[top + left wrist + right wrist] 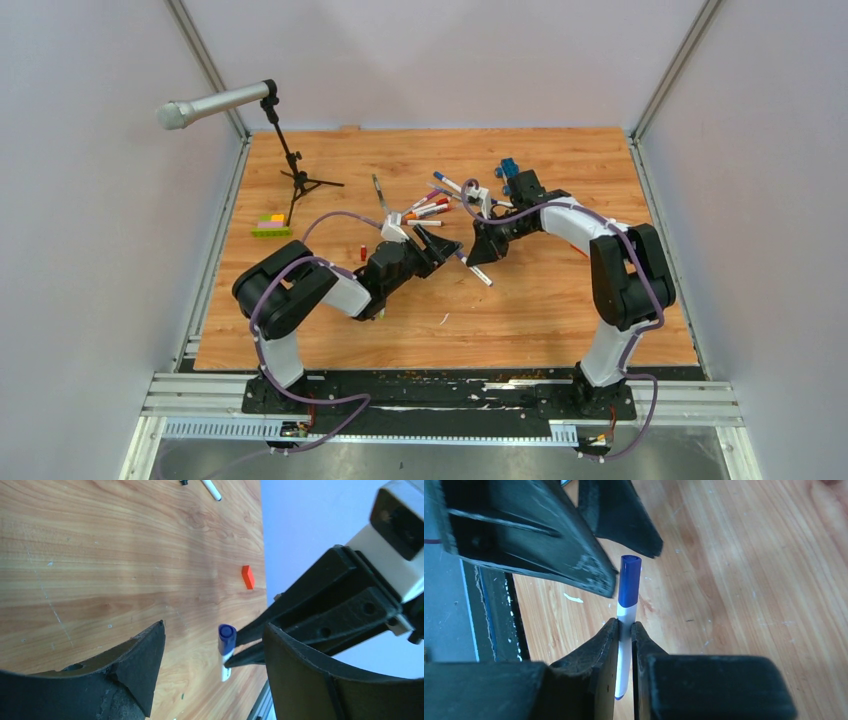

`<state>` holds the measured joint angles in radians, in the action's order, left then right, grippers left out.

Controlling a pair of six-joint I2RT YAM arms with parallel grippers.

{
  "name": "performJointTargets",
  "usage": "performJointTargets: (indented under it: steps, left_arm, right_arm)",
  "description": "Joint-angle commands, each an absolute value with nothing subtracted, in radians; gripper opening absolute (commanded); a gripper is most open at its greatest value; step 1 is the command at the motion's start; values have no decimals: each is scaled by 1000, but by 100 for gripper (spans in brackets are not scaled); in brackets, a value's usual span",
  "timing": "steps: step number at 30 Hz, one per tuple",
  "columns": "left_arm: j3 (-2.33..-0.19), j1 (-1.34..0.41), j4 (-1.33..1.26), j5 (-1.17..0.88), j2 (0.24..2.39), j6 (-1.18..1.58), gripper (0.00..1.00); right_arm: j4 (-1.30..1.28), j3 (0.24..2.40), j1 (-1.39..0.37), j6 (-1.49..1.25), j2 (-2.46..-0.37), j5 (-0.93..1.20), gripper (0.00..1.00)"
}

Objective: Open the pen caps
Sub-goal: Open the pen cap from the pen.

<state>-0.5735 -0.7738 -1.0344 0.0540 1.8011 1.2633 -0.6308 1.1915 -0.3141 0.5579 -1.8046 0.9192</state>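
Note:
My right gripper (625,625) is shut on the white barrel of a pen (624,655), held off the table. The pen's blue cap (629,580) sticks out past the fingertips. My left gripper (214,627) is open, with one jaw on each side of that blue cap (226,639) and a gap to each. From the right wrist view, the left fingers (574,565) stand close beside the cap. In the top view the two grippers meet at mid-table, around the held pen (476,270). A pile of pens (425,208) lies behind them. A loose red cap (363,250) lies left of the left gripper.
A microphone (215,103) on a tripod stand (295,175) is at the back left, with a green-yellow brick bar (270,226) beside it. A blue toy car (508,168) sits behind the right arm. An orange block (247,576) lies near the table edge.

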Motion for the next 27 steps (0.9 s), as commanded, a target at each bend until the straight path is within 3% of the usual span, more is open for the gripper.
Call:
performJointTargets:
  steps: [1, 13, 18, 20, 24, 27]
  left_arm:
    - [-606, -785, -1076, 86, 1840, 1282, 74]
    - [-631, -796, -1064, 86, 1871, 1290, 43]
    - [-635, -797, -1036, 89, 1874, 1275, 42]
    - [-637, -796, -1028, 90, 1875, 1266, 39]
    - [-643, -796, -1007, 93, 1878, 1248, 38]
    - [-645, -797, -1005, 92, 1884, 1241, 37]
  right_arm:
    - [-605, 1197, -330, 543, -1799, 989, 0]
    - [-597, 1193, -345, 534, -1817, 971, 0]
    - [-590, 1191, -347, 529, -1820, 952, 0]
    - [-575, 1186, -347, 518, -1821, 937, 7]
    - [-580, 1180, -347, 535, -1812, 917, 37]
    - [-575, 1168, -347, 542, -1817, 905, 49]
